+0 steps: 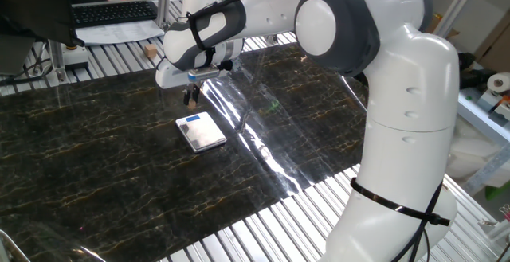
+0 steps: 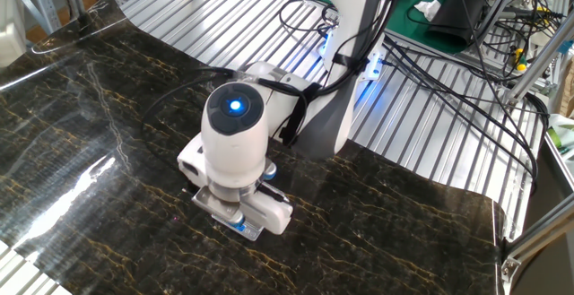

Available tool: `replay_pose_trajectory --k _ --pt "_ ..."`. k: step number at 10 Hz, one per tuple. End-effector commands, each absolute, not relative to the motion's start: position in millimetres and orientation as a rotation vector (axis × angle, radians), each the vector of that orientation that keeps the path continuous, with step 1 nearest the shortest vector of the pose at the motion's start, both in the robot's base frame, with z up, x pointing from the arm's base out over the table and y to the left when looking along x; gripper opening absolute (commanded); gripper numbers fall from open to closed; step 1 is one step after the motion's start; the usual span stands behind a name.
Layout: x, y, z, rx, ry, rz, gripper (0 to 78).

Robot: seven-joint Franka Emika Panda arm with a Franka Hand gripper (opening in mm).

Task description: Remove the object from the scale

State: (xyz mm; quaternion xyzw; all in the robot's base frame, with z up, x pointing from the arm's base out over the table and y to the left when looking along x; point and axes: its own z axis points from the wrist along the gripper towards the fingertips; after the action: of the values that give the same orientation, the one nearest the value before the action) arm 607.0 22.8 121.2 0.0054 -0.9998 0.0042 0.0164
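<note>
Claw [image 1: 192,97] above the scale [image 1: 201,131], fingers close together, grip unclear; small wooden cube [image 1: 150,52] w/ keyboard [image 1: 114,12] behind.

A dark stone-look mat [image 1: 96,158] covers the table. Shiny metal slats [image 2: 224,8] run around it. A keyboard [image 1: 115,11] sits at the back. Black cables [image 2: 448,71] lie on the slats. Light glints off the mat.

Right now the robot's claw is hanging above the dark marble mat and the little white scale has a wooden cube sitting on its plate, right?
Not quite. In one fixed view the scale has a bare plate. The gripper does hang above the dark mat, beside the scale.
</note>
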Motion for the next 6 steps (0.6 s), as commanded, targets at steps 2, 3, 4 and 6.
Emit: replay_pose_trajectory --k 2,3,4,6 --pt "614.1 22.0 117.5 0.019 -3.129 0.013 1.3" --pt "616.8 21.8 113.5 0.022 -3.138 0.013 1.3" --pt "620.2 21.4 110.2 0.025 -3.147 0.013 1.3" --pt "624.5 20.8 108.3 0.031 -3.156 0.013 1.3"
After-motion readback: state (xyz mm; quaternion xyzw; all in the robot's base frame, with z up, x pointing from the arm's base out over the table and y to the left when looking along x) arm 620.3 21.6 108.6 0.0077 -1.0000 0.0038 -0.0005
